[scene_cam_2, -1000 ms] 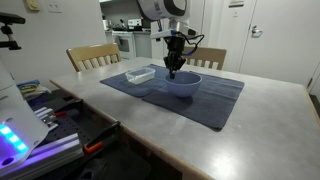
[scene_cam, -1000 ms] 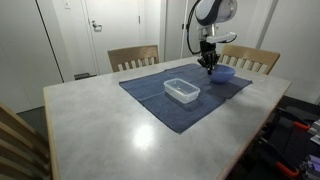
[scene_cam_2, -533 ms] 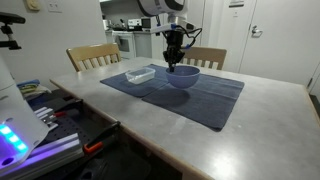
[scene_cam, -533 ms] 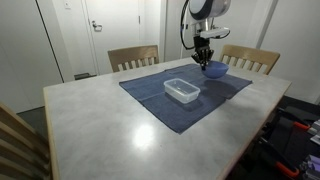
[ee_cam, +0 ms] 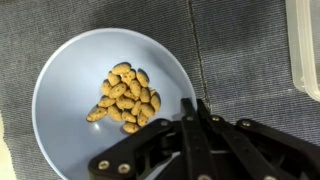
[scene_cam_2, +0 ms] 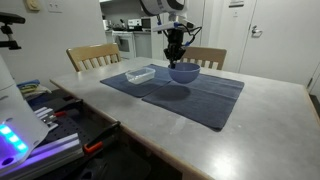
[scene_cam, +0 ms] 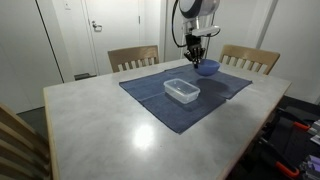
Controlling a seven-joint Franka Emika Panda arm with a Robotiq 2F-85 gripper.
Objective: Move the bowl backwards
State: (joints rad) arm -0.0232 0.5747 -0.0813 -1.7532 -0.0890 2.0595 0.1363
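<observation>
The light blue bowl (ee_cam: 70,90) holds a heap of tan nuts (ee_cam: 125,95). My gripper (ee_cam: 192,105) is shut on the bowl's rim at the side toward the plastic container, the two fingers pressed close together over the edge. In both exterior views the bowl (scene_cam: 208,68) (scene_cam_2: 185,72) hangs from the gripper (scene_cam: 197,59) (scene_cam_2: 177,62), lifted a little above the far part of the dark blue cloth (scene_cam: 160,88) (scene_cam_2: 205,100). Its shadow lies on the cloth below it.
A clear rectangular plastic container (scene_cam: 181,91) (scene_cam_2: 140,74) (ee_cam: 305,45) sits on the cloth beside the bowl. Wooden chairs (scene_cam: 133,57) (scene_cam: 250,58) stand at the table's far edge. The grey table (scene_cam: 100,130) has bare surface around the cloth.
The gripper has carried the bowl up off the cloth and toward the far side of the table, nearer the chairs. The container has not moved.
</observation>
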